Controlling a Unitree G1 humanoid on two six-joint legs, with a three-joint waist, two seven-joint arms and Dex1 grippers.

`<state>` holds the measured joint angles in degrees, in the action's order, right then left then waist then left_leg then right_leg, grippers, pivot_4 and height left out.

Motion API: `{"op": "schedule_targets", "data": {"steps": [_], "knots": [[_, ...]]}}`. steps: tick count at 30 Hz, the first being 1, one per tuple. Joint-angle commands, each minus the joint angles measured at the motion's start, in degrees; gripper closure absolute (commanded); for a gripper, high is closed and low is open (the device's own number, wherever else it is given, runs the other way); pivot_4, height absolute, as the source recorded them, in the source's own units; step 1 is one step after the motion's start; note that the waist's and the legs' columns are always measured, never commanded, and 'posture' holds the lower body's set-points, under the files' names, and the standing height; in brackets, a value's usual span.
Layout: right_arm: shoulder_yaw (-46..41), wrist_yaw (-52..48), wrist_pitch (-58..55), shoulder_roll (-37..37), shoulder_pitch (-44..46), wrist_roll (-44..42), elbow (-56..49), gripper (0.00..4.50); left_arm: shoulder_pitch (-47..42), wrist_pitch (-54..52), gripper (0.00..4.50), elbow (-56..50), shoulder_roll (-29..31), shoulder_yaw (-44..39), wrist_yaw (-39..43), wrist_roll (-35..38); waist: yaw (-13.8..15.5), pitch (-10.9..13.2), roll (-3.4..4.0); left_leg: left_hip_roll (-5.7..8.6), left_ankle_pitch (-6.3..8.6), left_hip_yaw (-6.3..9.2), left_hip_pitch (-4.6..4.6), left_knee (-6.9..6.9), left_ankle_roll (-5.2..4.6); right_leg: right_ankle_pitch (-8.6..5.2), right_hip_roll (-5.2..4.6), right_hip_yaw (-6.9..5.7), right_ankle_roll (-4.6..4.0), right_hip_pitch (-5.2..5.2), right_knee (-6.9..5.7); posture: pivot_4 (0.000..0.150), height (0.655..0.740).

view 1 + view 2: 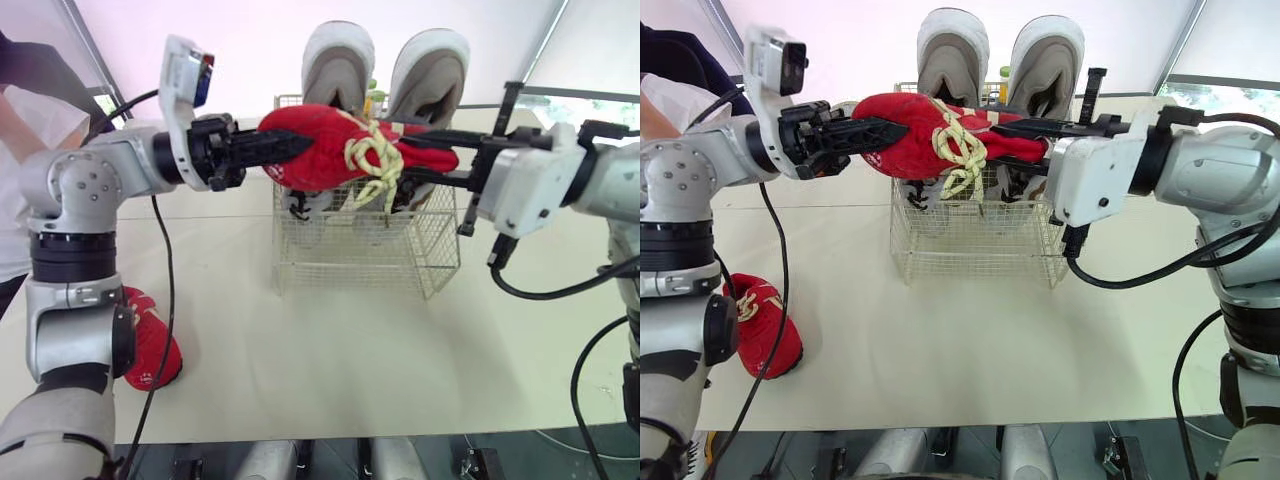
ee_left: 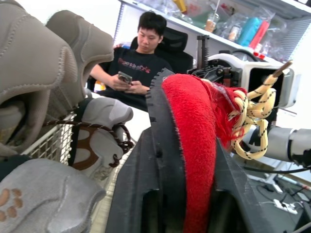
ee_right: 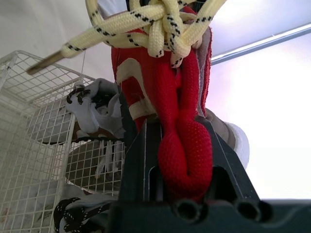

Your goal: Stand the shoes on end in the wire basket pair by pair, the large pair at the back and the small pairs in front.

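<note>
Fingers (image 1: 265, 148) of the left gripper (image 1: 305, 148) are clamped on one end of the red fabric shoe (image 1: 335, 150). The right gripper (image 1: 415, 157) is clenched on the other end, so the shoe hangs sideways between both arms, just above the white wire basket (image 1: 350, 255) on the beige table (image 1: 350, 350). The large grey pair (image 1: 385, 65) stands on end at the back of the basket, with small grey shoes (image 1: 310, 200) in front. A second red shoe (image 1: 150, 355) lies on the table by the left arm, well apart from the basket. Left wrist view: black pads sit either side of the red fabric, which squashes flat between them; the cream lace knot (image 2: 252, 116) dangles loose; a seated person (image 2: 138, 63) is in the background. Right wrist view: jaws pinch a folded strip of red knit, laces bunched beyond it, basket mesh close by. My read: light, soft, floppy. Thin fabric grips will let it sag and twist, and the laces could snag on the wire. The sole or heel is likely the stiffer hold for tipping it upright into a front slot.
</note>
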<state>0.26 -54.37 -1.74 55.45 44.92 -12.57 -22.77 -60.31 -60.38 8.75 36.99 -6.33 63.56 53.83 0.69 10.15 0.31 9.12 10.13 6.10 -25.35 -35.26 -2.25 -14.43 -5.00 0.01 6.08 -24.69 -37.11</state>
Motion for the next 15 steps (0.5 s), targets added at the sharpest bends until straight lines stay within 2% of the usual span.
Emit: {"op": "schedule_targets", "data": {"steps": [1,3,6,7,11,13,15], "knots": [[-4.4,0.0,-9.5,0.6,1.3,-7.6,-2.6,2.97,-0.2,0.3,4.27,-1.2,-0.6,-0.7,-0.1,0.0,0.0,0.0,0.00,0.00,0.00,0.00,0.01,0.00,0.00,0.00,0.00,0.00,0.00,0.01,0.00,0.150,0.7400],[-6.5,0.5,-15.4,1.0,0.9,-11.9,-4.0,1.89,-0.1,0.2,4.27,-1.1,-1.0,-1.4,-0.5,0.0,0.1,0.0,0.00,0.00,0.10,0.01,0.00,0.00,-0.18,0.00,0.00,0.00,0.00,0.01,0.00,0.150,0.7400],[-16.5,4.6,-32.2,1.3,-2.1,-27.9,-5.3,0.29,0.0,-0.2,4.27,-0.2,-1.9,-4.3,-3.3,1.2,0.1,0.0,-0.01,0.00,0.12,0.04,-0.01,0.00,-0.19,0.00,0.00,0.00,0.00,0.02,0.01,0.150,0.7400],[-19.2,5.5,-36.2,1.5,-3.1,-32.1,-5.5,0.03,0.1,-0.3,4.27,-0.1,-2.1,-5.0,-4.0,1.5,0.1,0.0,-0.01,0.00,0.12,0.04,-0.01,0.00,-0.20,0.00,0.00,0.00,0.00,0.02,0.01,0.150,0.7400],[-31.9,14.5,-50.2,0.0,-10.1,-52.6,-3.4,0.03,0.9,-1.8,4.27,-1.6,-4.0,-8.8,-8.2,4.9,0.1,0.0,-0.02,0.00,0.13,0.07,0.00,0.03,-0.24,0.00,-0.01,0.00,-0.01,0.02,0.01,0.150,0.7400],[-35.1,18.0,-53.2,-0.5,-13.3,-61.0,-3.1,0.03,1.5,-2.3,4.27,-2.6,-4.5,-9.5,-9.2,5.8,0.1,0.0,-0.02,-0.01,0.13,0.08,0.00,0.03,-0.25,0.00,-0.01,0.00,-0.01,0.03,0.00,0.150,0.7400],[-35.5,26.1,-52.3,-5.4,-17.6,-70.6,-3.6,0.03,2.1,-2.1,4.27,-3.2,-5.5,-9.7,-10.5,6.4,0.0,0.0,-0.09,-0.01,0.12,0.06,0.00,0.02,-0.27,0.00,-0.03,0.00,-0.01,0.03,-0.01,0.150,0.7400]]}}
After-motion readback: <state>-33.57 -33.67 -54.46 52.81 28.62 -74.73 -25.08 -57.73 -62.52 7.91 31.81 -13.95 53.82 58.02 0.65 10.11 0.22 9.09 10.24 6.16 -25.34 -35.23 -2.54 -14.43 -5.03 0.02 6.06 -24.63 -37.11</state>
